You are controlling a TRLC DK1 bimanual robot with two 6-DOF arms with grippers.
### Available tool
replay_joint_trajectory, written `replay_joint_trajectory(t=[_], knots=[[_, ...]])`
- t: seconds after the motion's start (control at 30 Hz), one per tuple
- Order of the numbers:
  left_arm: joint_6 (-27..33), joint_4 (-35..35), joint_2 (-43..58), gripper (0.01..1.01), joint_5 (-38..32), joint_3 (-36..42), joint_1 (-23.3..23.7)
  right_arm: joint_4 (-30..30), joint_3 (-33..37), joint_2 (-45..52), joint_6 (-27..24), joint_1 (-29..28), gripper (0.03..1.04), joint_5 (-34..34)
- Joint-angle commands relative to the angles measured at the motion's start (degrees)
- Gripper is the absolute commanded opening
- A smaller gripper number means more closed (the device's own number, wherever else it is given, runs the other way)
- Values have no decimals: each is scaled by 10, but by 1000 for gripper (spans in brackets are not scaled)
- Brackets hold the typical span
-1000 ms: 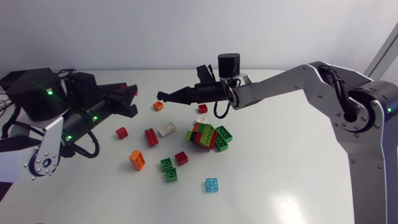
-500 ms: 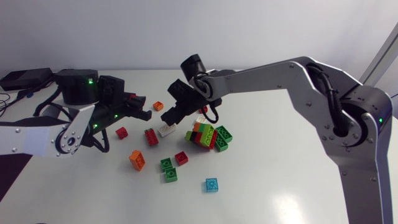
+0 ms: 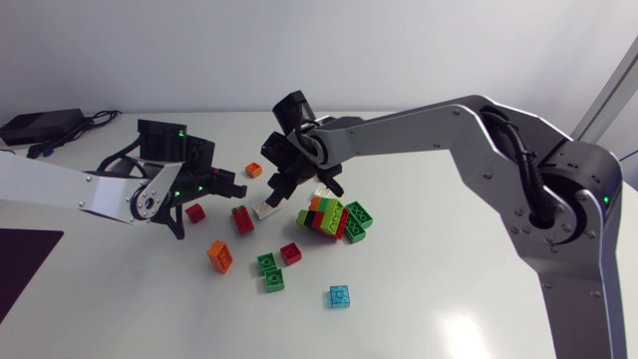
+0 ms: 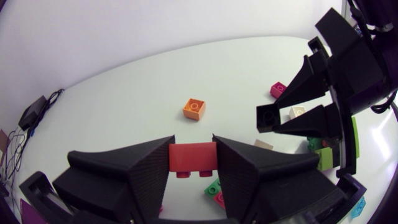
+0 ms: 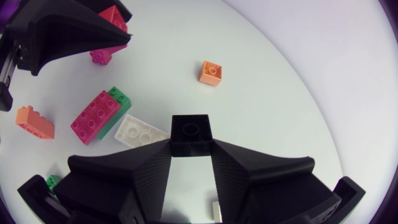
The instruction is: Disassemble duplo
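Observation:
My left gripper (image 4: 193, 151) is shut on a small red brick (image 4: 193, 159); in the head view it (image 3: 237, 185) hovers left of the pile. My right gripper (image 5: 191, 144) is shut on a black brick (image 5: 191, 133) and hangs over a white brick (image 5: 142, 132). In the head view the right gripper (image 3: 275, 188) points down beside that white brick (image 3: 265, 208), close to the left gripper's tip. A joined cluster of green, red, orange and black bricks (image 3: 334, 215) sits just right of it.
Loose bricks lie about: a small orange one (image 3: 253, 170), a red one (image 3: 195, 211), a long red one (image 3: 242, 219), an orange one (image 3: 220, 256), two green ones (image 3: 270, 272), a red one (image 3: 290, 252) and a blue one (image 3: 340, 296).
The right arm swung left and tipped its gripper down over the white brick. The left arm stretched out toward the middle, bringing its gripper with the red brick near the right one.

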Motion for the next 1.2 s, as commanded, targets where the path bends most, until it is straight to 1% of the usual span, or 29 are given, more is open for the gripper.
replay_joint_trajectory(t=[0.0,0.1,0.3,0.37,0.43,0.5,0.53,0.63,0.7,0.77,0.9,0.93,0.97,1.0,1.07,1.1,1.13,1.17], knots=[[-15,-4,22,441,-6,21,10,6,14,30,-8,-7,49,11],[-24,-11,31,441,-6,29,18,7,25,46,-10,-6,49,40],[-27,-31,49,443,-6,44,26,0,38,55,-10,-7,52,59],[-27,-39,54,469,-6,49,26,-16,52,63,-9,-10,54,59],[-27,-42,57,469,-5,51,26,-30,62,69,-8,-12,59,59],[-27,-45,59,470,-5,53,26,-39,68,73,-9,-13,105,59],[-27,-46,59,487,-5,54,26,-47,74,76,-9,-14,133,59],[-27,-49,59,500,-5,55,27,-66,88,86,-9,-15,149,59],[-27,-49,59,525,-5,57,27,-79,100,92,-6,-17,203,59],[-27,-49,58,528,-5,57,27,-94,114,99,2,-20,249,59],[-23,-48,41,570,-5,54,33,-107,127,110,8,-22,344,59],[-23,-41,32,577,-5,50,33,-109,129,111,8,-21,382,59],[-23,-30,24,615,-4,44,33,-110,131,112,8,-21,410,59],[-23,-15,16,625,-5,37,33,-112,131,112,8,-21,443,59],[-19,16,-8,626,-5,20,20,-114,131,112,7,-21,490,59],[-17,25,-24,643,-6,14,11,-116,132,111,8,-21,510,59],[-13,29,-41,669,-6,14,9,-120,133,112,8,-21,534,59],[-12,29,-53,670,-6,17,8,-122,134,112,8,-20,562,61]])
